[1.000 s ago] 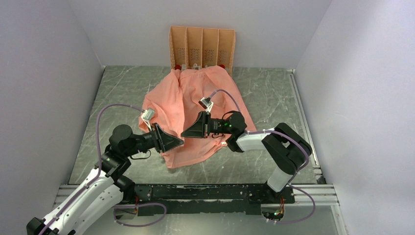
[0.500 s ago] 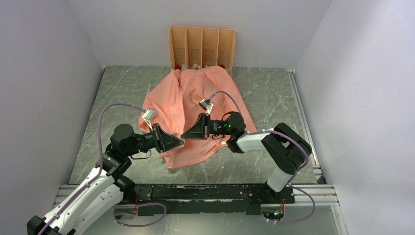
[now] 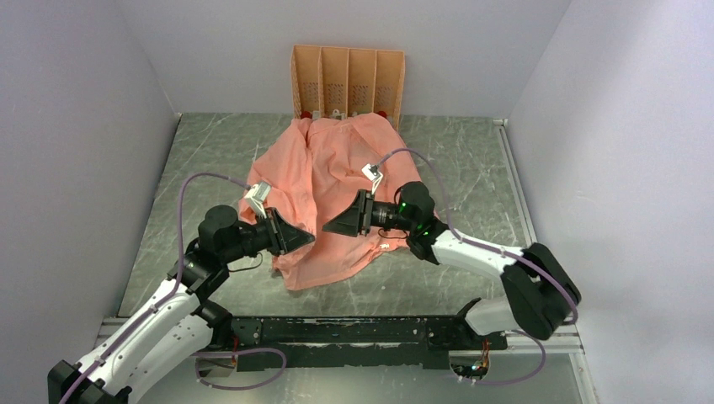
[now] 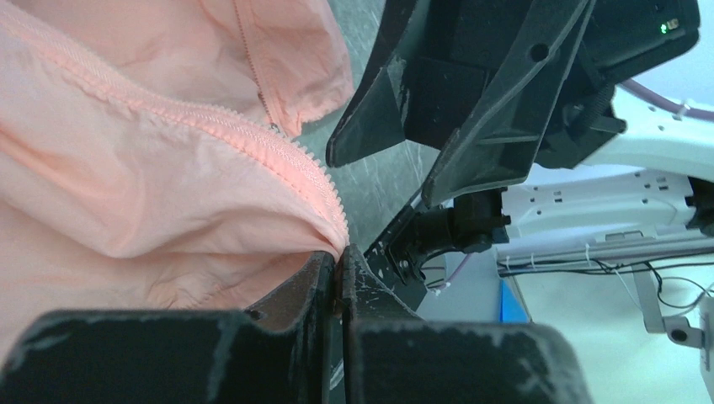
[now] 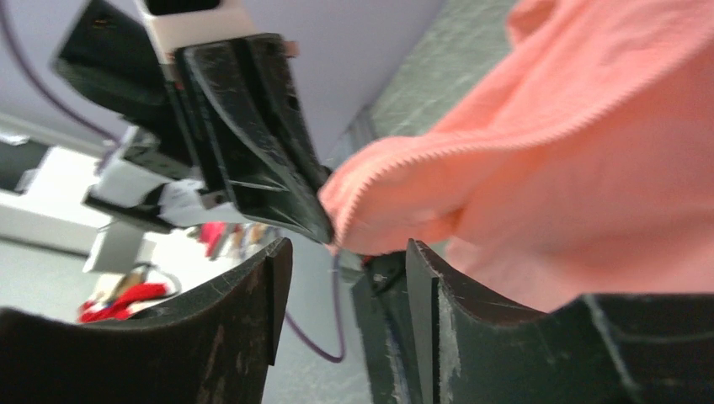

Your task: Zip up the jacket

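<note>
Salmon-pink jacket (image 3: pixel 337 172) is lying crumpled in the middle of the table (image 3: pixel 210 168). Its far edge is reaching the foot of the orange rack (image 3: pixel 347 80), and its near hem is hanging toward the arms.

The left gripper (image 4: pixel 339 261) is pressing its jaws fully together on the fabric right at the end of the zipper teeth (image 4: pixel 210 122), pinching that edge and holding it well off the surface. The right gripper (image 5: pixel 345 252) is facing it from just beside, with its jaws standing apart. The bunched edge is sitting in front of the gap, and nothing is clamped in it.

Judging by the deep folds and the way it is draping, the cloth is thin, light and soft. It is likely to be sagging, sliding and bunching rather than holding any shape. The zipper tape looks like the firmest part, so the best hold is probably close beside the teeth at the lower end, where a pinch is less likely to be slipping. Pulling the two sides taut should be keeping the teeth lined up. The slider is not showing clearly in any view.
</note>
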`<action>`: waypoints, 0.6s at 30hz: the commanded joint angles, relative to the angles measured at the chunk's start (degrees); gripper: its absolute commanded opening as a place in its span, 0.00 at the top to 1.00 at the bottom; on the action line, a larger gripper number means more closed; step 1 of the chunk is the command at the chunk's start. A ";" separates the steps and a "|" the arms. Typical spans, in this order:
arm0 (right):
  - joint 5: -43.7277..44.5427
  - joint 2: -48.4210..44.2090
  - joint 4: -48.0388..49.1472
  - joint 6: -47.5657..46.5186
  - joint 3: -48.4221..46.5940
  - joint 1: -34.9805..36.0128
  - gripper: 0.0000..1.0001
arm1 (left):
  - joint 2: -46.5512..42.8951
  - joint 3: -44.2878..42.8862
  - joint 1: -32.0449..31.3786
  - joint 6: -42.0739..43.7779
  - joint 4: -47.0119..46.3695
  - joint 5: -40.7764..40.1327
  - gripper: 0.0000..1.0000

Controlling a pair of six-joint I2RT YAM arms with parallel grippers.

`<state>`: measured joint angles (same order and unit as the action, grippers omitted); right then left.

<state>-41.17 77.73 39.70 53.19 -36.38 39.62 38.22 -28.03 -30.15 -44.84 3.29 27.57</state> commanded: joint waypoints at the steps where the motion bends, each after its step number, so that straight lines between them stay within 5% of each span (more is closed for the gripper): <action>1: 9.17 -7.01 -21.41 -13.65 -1.19 -1.32 0.42 | 1.59 -3.84 0.74 2.80 2.05 -4.18 0.92; 10: 34.06 -14.74 -48.12 -27.52 -4.68 -2.11 0.40 | 5.53 -12.62 1.41 9.34 8.96 -10.75 0.92; 18: 48.38 -14.05 -57.01 -29.78 -4.57 -2.17 0.44 | 8.38 -22.69 1.76 15.83 15.26 -14.97 0.92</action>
<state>-3.22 63.42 -9.58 25.65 -40.10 37.71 46.04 -45.67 -28.99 -33.78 14.48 16.47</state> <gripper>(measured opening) 0.568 0.087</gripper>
